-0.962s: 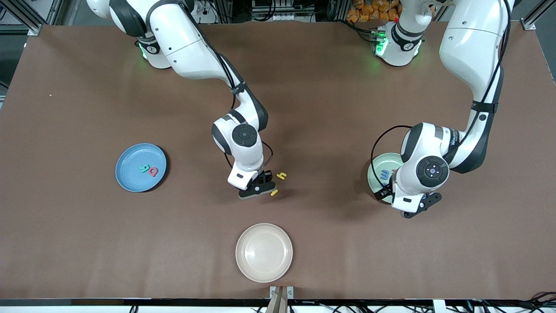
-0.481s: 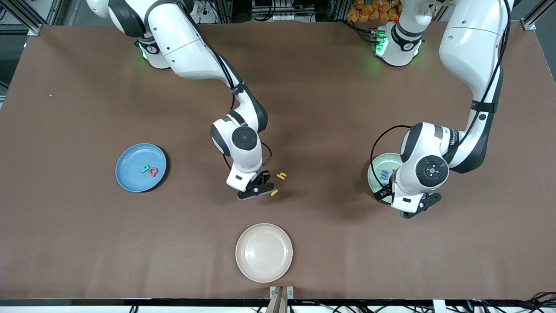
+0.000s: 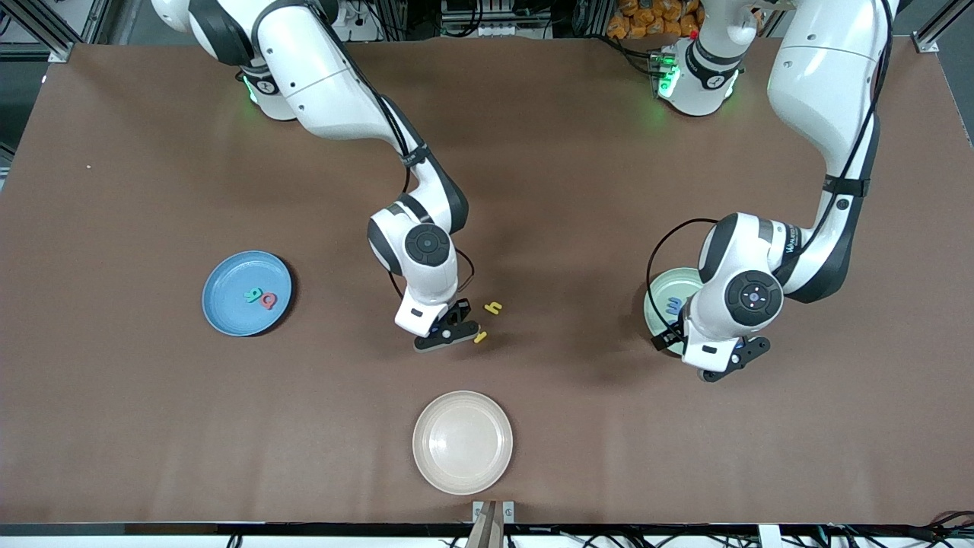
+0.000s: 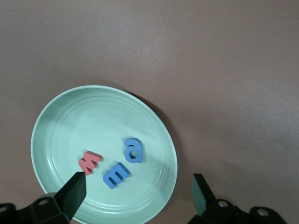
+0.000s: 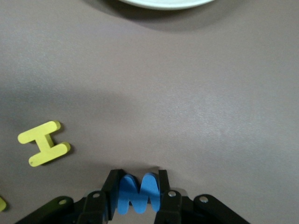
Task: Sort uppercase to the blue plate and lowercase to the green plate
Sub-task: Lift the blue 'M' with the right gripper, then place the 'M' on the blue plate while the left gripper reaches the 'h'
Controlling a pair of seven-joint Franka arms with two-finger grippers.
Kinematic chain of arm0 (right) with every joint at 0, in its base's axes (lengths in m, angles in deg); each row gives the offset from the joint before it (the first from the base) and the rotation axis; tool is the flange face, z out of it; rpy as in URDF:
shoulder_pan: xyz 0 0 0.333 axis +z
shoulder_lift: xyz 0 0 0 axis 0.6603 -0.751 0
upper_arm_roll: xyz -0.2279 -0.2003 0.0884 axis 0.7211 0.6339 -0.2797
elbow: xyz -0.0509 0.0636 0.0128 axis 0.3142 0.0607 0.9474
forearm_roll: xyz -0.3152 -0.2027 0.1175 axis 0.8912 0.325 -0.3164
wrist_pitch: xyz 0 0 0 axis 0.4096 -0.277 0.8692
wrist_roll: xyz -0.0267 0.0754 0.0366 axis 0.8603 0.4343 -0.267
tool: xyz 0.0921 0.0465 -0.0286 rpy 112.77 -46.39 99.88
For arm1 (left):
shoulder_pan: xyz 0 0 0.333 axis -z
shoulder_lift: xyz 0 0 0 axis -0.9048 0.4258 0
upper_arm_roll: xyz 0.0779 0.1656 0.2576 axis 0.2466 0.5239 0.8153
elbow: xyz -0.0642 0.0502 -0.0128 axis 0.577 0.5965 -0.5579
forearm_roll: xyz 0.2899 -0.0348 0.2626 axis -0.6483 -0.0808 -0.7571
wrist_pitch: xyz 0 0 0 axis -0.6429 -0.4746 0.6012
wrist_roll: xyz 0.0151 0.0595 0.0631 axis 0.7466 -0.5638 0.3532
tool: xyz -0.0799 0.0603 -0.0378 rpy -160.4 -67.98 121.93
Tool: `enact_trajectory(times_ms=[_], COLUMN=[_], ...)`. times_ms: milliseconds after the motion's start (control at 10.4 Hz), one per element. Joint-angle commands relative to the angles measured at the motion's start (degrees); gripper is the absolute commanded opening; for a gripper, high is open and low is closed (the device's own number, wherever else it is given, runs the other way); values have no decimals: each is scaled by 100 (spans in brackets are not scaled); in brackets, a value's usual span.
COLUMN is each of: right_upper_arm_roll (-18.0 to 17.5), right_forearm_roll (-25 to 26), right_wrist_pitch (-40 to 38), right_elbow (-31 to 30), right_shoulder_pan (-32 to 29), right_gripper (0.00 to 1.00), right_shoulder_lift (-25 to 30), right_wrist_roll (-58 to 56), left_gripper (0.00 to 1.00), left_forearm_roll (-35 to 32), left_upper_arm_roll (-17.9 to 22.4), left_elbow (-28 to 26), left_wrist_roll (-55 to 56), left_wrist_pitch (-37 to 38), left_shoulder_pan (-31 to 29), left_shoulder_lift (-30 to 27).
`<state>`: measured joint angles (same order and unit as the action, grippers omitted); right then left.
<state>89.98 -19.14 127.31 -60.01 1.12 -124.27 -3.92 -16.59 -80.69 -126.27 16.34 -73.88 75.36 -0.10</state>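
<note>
A: Grippers first. Right gripper (image 5: 138, 186) sits low at mid-table, jaws pinched on the blue W (image 5: 137, 192). In the front view the wrist hides that letter; only the wrist view shows it, and shows it whole.

B: And the yellow ones?

A: Yellow H (image 5: 44, 143) lies flat on the table just beside that gripper. From the front only a stub of it (image 3: 479, 337) pokes out past the finger. Yellow h (image 3: 493, 307) lies near it, farther from the front camera. In the wrist view just a sliver of it shows at the frame corner.

B: Left side?

A: Left gripper (image 4: 138, 186) hangs over the green plate (image 4: 70, 112), fingers spread wide, nothing between them. That arm waits. In the plate: red w (image 4: 88, 162), blue m (image 4: 115, 174), blue a (image 4: 132, 150), close together but apart. From the front, the arm covers most of the plate (image 3: 663, 285).

B: Blue plate?

A: Blue plate (image 3: 228, 304) stands toward the right arm's end, holding teal R (image 3: 253, 294) and red Q (image 3: 268, 301), which look to be touching. Beige plate (image 3: 463, 457) sits nearest the front camera; its rim alone shows in the right wrist view.
</note>
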Motion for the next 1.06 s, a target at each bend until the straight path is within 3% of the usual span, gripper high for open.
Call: enact_trajectory(times_ms=[0,289,577,770,962], right_upper_arm_roll=[-42,-34,-25,-16,150], right_forearm_roll=[-8,-17,-17,-17,-17], right_wrist_pitch=[-388,-1064,-1968,-2007,-1386], right_elbow=[194,309,160,-661,-2065], right_shoulder_pan=[-104,-297,-797,-1253,-1632], right_gripper=[24,24,23,23,23], right_shoulder_lift=[68,304,892,1681,2560], right_wrist_roll=[-240,-862,-1705,-2574,-3418], left_gripper=[100,100,100,100,100], left_forearm_roll=[-167,-158,-149,-149,-149], left_upper_arm_roll=[-9,-9,-9,-9,-9], left_elbow=[-28,-28,95,95,112], left_wrist_roll=[166,210,517,938,1316], left_wrist_pitch=[16,16,-11,-212,-353], left_shoulder_pan=[24,94,349,586,841], left_shoulder_lift=[-92,-92,13,66,189])
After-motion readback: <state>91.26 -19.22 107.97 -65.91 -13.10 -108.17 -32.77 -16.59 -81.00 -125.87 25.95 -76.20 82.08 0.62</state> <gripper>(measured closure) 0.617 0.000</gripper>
